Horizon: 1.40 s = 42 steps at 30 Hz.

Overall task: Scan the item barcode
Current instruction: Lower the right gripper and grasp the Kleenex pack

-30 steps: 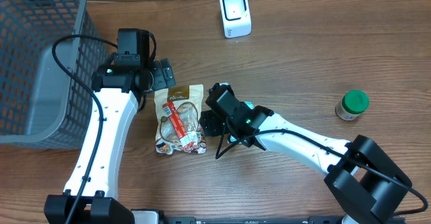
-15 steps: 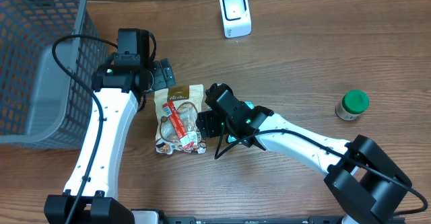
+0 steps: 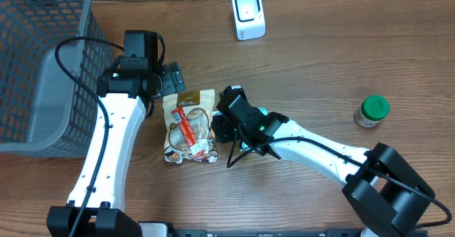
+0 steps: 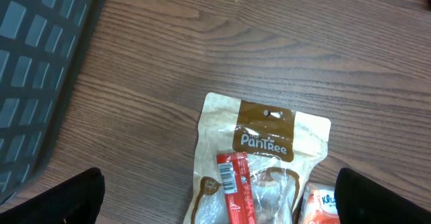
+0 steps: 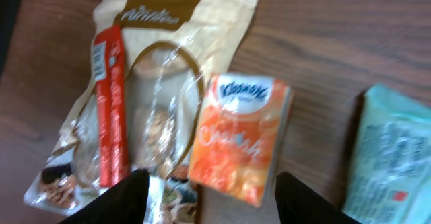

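The basket (image 3: 43, 66) occupies the far left corner of the table (image 3: 320, 59). The scanner (image 3: 248, 14) stands near the far edge, centre. The jar (image 3: 371, 111) stands toward the right edge. The bag (image 3: 188, 127) lies mid-table with a stick (image 5: 111, 109) on it. The tissue pack (image 5: 239, 136) lies just beside its right side, and a packet (image 5: 390, 163) lies right of that.

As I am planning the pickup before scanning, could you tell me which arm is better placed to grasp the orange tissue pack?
Right. The right pincer hangs over the orange tissue pack, a finger on either side; the left pincer sits open above the snack bag instead.
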{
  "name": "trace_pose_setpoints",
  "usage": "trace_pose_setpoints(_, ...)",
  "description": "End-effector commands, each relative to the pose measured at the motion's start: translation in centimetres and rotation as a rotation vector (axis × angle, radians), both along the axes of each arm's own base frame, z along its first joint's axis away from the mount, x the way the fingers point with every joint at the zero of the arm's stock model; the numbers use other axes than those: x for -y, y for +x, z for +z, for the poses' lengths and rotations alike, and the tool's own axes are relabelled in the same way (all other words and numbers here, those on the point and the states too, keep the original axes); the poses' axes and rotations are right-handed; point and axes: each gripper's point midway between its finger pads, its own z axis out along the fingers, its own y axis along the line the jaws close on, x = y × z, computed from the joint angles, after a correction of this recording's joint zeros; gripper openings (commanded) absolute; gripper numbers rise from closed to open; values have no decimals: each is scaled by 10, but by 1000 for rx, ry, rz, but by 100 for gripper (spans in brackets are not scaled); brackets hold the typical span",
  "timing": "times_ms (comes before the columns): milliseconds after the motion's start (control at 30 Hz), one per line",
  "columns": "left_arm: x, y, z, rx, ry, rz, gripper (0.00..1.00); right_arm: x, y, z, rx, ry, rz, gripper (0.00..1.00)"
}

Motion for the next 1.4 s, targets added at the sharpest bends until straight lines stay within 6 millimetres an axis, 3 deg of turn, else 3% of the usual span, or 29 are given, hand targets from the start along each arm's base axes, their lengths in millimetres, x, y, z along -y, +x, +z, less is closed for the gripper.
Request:
trace_pose_setpoints(0,2,3,7,19,5,-5,99,9,11,-3,54,-48,-50,60)
trace_pose_setpoints(367,2,3,7,19,5,-5,100,3,15,-13,57,-39,-48,55)
trace_pose_setpoints(633,2,3,7,19,5,-5,100,2,16,-23,50,-49,-48,37)
trace_pose_setpoints(767,2,3,7,19,5,-5,100,3,12,-38,19,-67,-39,37)
trace_pose_setpoints(1367,2,3,7,19,5,-6,100,11,10,-46,-66,-30,-25,36)
